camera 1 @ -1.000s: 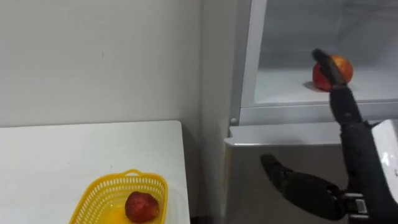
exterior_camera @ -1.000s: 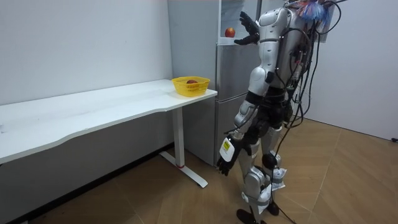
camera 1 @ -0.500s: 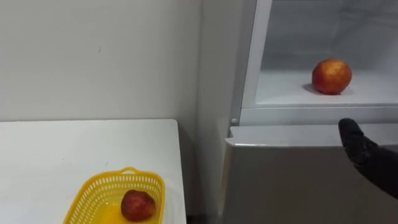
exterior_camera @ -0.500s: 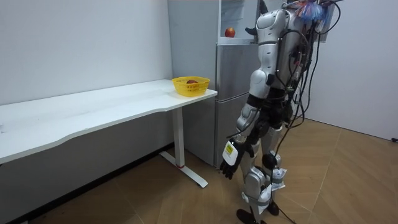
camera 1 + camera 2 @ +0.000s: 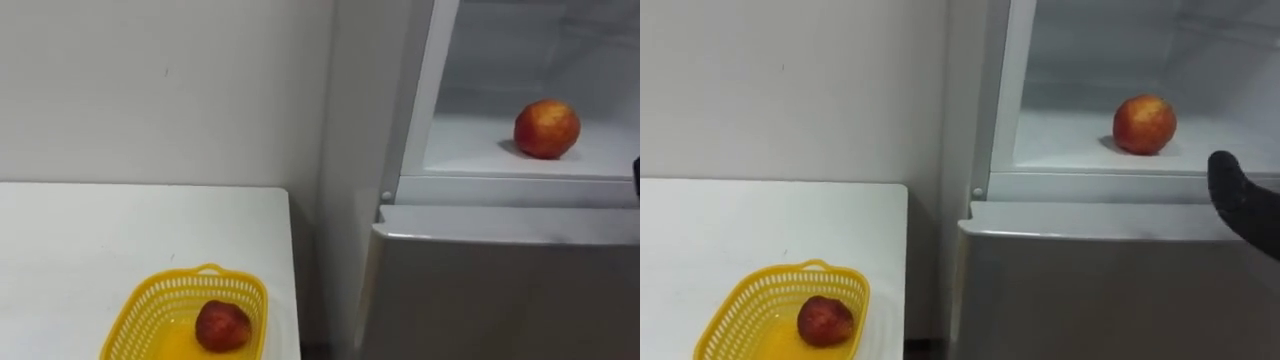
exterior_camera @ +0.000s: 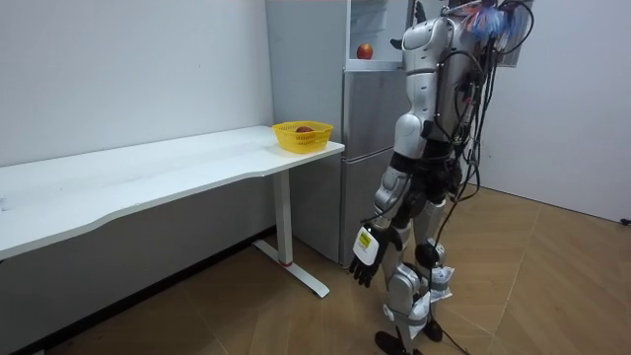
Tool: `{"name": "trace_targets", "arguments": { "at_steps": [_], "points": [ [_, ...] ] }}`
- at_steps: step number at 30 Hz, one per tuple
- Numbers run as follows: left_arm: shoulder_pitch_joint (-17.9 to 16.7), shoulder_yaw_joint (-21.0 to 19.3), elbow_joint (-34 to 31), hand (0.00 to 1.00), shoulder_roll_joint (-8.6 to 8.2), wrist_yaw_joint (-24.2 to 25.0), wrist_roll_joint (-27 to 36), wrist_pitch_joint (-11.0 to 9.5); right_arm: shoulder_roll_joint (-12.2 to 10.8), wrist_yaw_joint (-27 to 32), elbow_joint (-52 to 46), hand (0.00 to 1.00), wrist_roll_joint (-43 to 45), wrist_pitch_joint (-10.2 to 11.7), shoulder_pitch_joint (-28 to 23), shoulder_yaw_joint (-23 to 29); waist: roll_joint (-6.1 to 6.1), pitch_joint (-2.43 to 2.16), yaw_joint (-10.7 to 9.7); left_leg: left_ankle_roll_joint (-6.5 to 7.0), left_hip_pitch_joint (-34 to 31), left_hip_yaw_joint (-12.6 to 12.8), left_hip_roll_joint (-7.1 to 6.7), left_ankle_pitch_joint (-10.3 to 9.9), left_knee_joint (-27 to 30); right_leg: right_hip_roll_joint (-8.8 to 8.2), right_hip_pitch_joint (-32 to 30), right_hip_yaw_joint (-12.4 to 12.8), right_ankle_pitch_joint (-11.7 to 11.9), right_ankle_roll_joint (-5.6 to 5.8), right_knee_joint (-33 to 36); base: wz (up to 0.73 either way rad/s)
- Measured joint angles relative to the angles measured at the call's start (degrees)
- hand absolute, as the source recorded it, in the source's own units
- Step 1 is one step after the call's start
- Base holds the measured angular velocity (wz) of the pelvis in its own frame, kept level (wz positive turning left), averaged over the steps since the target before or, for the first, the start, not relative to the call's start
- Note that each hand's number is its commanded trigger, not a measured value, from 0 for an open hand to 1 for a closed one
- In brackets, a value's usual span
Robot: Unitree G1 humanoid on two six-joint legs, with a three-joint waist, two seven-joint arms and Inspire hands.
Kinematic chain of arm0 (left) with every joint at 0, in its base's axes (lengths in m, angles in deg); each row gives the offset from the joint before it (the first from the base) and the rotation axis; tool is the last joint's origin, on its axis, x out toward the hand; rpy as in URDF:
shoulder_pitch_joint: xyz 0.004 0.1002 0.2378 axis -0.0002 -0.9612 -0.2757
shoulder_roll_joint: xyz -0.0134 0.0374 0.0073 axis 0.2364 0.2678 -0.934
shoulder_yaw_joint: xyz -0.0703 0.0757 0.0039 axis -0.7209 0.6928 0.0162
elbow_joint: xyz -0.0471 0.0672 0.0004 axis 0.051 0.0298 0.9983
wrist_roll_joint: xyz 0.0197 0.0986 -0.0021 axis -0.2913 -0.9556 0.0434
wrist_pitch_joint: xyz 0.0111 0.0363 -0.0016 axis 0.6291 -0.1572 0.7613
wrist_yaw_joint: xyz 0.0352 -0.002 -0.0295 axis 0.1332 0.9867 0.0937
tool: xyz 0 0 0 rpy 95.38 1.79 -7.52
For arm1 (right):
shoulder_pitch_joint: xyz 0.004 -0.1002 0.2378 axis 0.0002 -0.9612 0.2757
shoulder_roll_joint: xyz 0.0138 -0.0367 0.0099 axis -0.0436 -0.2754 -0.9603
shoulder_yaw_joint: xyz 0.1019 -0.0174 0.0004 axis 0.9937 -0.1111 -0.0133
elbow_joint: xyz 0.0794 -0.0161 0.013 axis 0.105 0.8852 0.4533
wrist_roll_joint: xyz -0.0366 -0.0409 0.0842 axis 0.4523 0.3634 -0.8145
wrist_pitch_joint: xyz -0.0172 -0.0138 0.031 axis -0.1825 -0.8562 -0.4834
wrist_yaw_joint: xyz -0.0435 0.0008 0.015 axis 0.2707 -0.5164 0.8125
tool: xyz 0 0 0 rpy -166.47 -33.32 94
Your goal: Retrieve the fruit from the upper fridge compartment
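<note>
Retrieving is barely begun: round red-orange apple [image 5: 547, 128] lies ungrasped on white fridge shelf [image 5: 480, 152]; right hand [image 5: 1245, 205] nearby, fingers unreadable; left hand [image 6: 363, 264] hangs relaxed.

I drive with two head cameras set side by side, close up to the fridge [image 5: 500, 260], looking ahead and a little down. Its open upper compartment lies to the right, the white table [image 5: 90, 230] and yellow basket [image 5: 208, 272] at lower left. Both eyes share nearly all of this, the apple [image 5: 547, 128] on the shelf included; the right eye reaches slightly further right. My room camera stands well back, facing the robot's left side, and takes in the whole robot, table and fridge. All three views overlap at the basket and the fridge shelf.
</note>
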Motion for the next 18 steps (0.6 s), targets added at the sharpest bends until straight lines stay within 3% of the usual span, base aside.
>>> {"name": "trace_targets", "arguments": {
  "at_steps": [5, 9, 13, 18],
  "points": [
    [-0.08, -0.14, -2.02, 0.00, 1.27, 1.01, 0.08, 0.00, 2.42, -1.83, 6.41, 0.00, -2.31, -0.70, 6.11, -0.07, -0.27, -0.17, 0.22, 0.01, -0.52, -0.35, -0.07, 0.00, 0.39, -0.20, -0.13, -0.62, 0.01, 0.02, 0.17, 0.06],
    [-0.07, -0.62, -2.51, 0.00, 1.60, 1.27, 0.09, 0.31, 3.91, -3.58, 7.98, 0.00, -5.64, -1.17, 6.94, -0.06, -0.02, -0.12, 0.98, 0.01, -0.65, -1.57, -0.21, 0.00, 0.51, -0.39, 0.05, -1.42, 0.01, 0.02, 0.26, 0.10],
    [-0.23, -0.58, -2.69, 0.00, 1.56, 2.34, 0.15, 0.91, 4.71, -5.94, 11.24, 0.00, -11.02, -3.50, 8.84, -0.08, 0.02, -0.09, 1.30, 0.02, -0.79, -2.15, -0.26, -0.01, 0.87, -0.50, 0.22, -1.92, -0.11, 0.00, 0.54, 0.09],
    [-0.74, -0.59, -2.61, 0.00, 1.56, 3.30, 0.09, 0.91, 6.25, -6.92, 15.14, 0.00, -12.90, -3.70, 11.69, -0.65, 0.07, 0.01, 1.47, 0.02, -0.67, -2.89, -0.45, -0.01, 1.25, -0.70, 0.73, -2.40, -0.45, 0.03, 0.90, 0.07]
  ]
}}
